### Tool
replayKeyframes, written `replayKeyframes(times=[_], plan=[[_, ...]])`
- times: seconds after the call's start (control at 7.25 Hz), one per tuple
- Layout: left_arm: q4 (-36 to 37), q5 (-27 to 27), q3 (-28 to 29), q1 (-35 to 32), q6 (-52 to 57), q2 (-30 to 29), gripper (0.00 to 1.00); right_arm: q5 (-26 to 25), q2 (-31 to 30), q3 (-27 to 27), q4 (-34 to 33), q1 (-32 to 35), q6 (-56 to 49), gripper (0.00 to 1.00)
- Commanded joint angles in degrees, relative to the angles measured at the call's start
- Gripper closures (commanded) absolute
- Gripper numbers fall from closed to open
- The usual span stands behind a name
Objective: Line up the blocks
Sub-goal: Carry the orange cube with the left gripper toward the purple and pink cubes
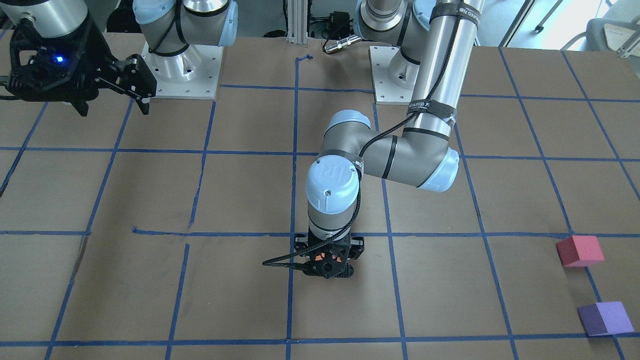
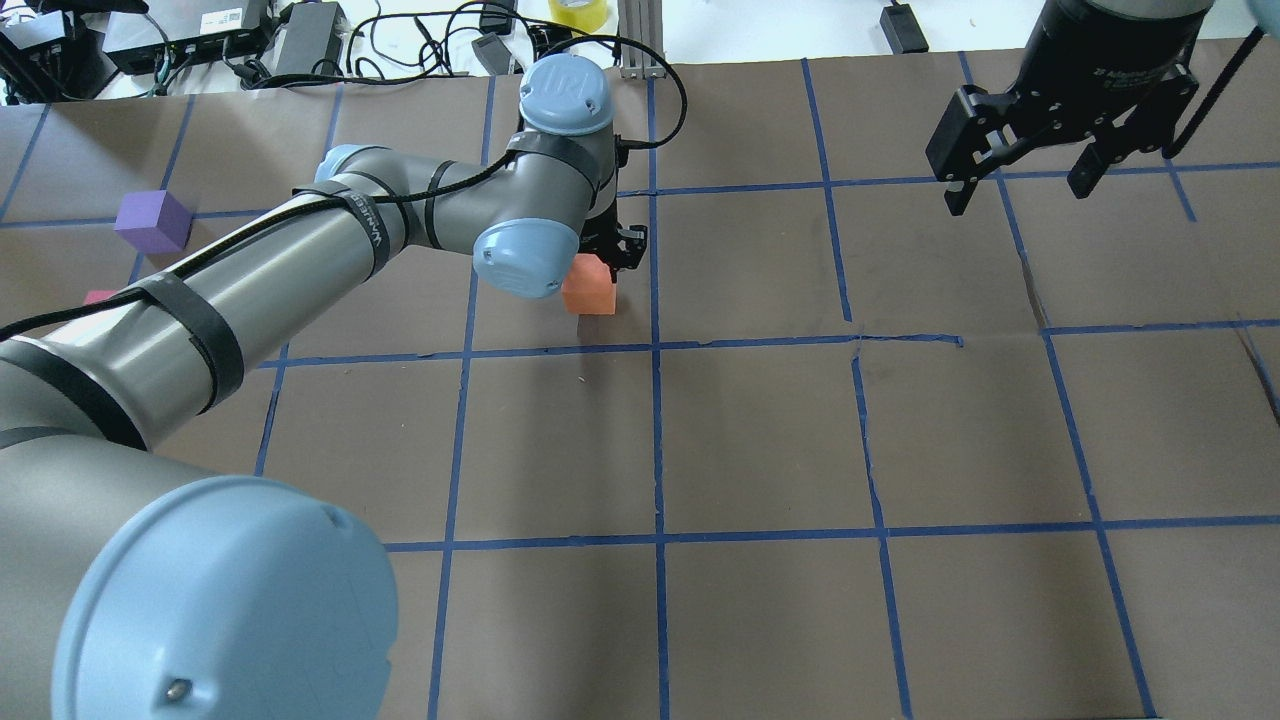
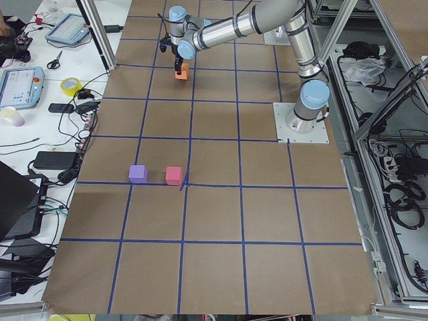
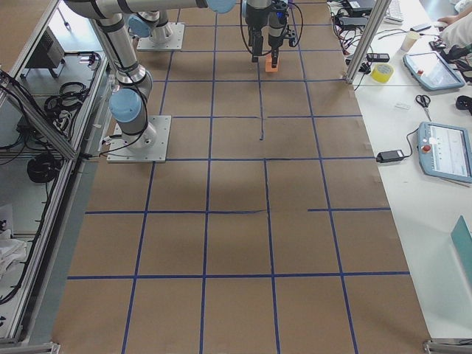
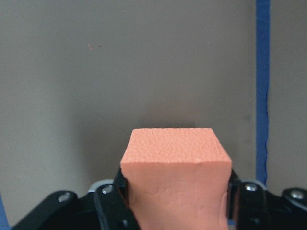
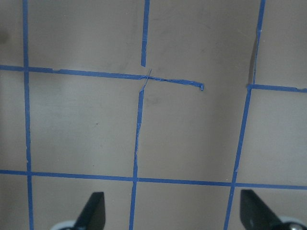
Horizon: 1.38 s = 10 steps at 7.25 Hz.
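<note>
Overhead exterior view is showing us the brown table (image 2: 760, 440) with its blue tape grid, and the left arm (image 2: 300, 260) is reaching far forward across it. Its pincer (image 5: 175, 194) is closing on the orange block (image 2: 588, 290), with one finger pressing each side, as the left wrist view is showing. The block is sitting low, at the table or just above it, and we cannot tell which. The right pincer (image 2: 1020, 185) is hanging high over the table's right side, its fingers spread wide and holding nothing. The red-pink block (image 1: 580, 250) and the purple block (image 1: 605, 318) are lying near each other towards the table's left end, well apart from the orange one. We are judging the task as barely begun: two blocks are sitting as a pair, and the third is needing to be set down in line with them, or they are needing to be brought to it
</note>
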Motion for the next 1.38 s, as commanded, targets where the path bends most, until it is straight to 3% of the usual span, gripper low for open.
replayKeyframes(times=[0.0,0.69,1.24], plan=[[0.3,0.0,0.3,6.3,0.0,1.0,1.00,-0.1,0.0,0.5,-0.2,0.0,0.1,0.00],[0.3,-0.6,-0.6,26.0,15.7,4.9,1.00,-0.6,-0.2,0.7,-0.3,0.0,-0.1,0.00],[-0.5,-1.8,4.8,40.7,32.4,2.4,1.00,0.1,-0.3,0.6,-0.6,0.0,0.1,0.00]])
